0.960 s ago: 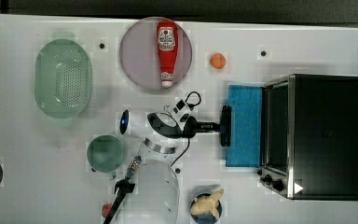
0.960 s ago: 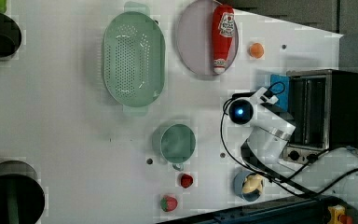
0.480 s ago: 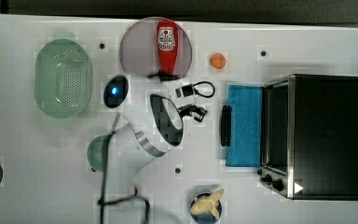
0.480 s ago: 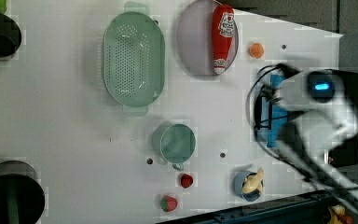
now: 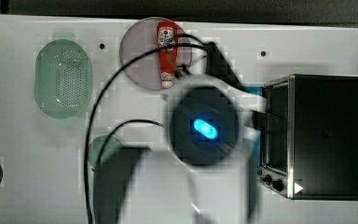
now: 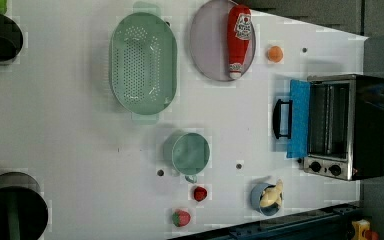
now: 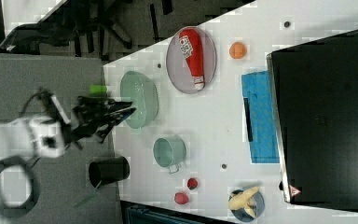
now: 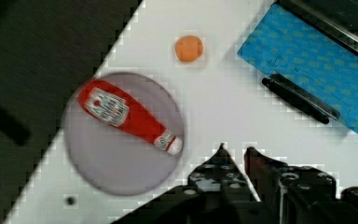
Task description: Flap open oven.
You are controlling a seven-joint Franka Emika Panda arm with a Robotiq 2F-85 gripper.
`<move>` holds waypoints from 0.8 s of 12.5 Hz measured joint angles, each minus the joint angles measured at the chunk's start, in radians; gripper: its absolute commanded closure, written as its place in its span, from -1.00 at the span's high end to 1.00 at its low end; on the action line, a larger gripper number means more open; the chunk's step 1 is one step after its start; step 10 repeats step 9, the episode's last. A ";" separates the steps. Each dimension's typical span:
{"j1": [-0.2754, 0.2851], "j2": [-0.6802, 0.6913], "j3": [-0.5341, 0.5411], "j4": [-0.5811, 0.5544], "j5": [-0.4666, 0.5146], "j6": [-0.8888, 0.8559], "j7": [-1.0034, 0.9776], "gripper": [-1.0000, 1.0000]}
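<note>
The oven is a black box with a silver front frame, at the left view's right. Its door lies folded down flat on the table and looks blue, with the black handle bar at its outer edge. The right view shows the oven and its lowered door too. My gripper hangs high over the table, well away from the handle bar. Its fingers stand close together with a narrow gap and hold nothing. My arm looms large and blurred in the top view.
A ketchup bottle lies on a purple plate, with an orange ball beside it. A green colander, a green mug, two red berries, a bowl with a banana and black cups stand on the white table.
My arm has pulled away from the oven door's handle and risen toward the top camera. The door stays flat and open.
</note>
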 measured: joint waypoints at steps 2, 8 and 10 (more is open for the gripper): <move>-0.015 -0.083 -0.034 0.004 0.016 -0.043 0.001 -0.65; -0.030 -0.083 -0.025 -0.006 0.030 -0.135 0.003 -0.65; -0.024 -0.073 -0.023 -0.012 0.028 -0.135 0.004 -0.65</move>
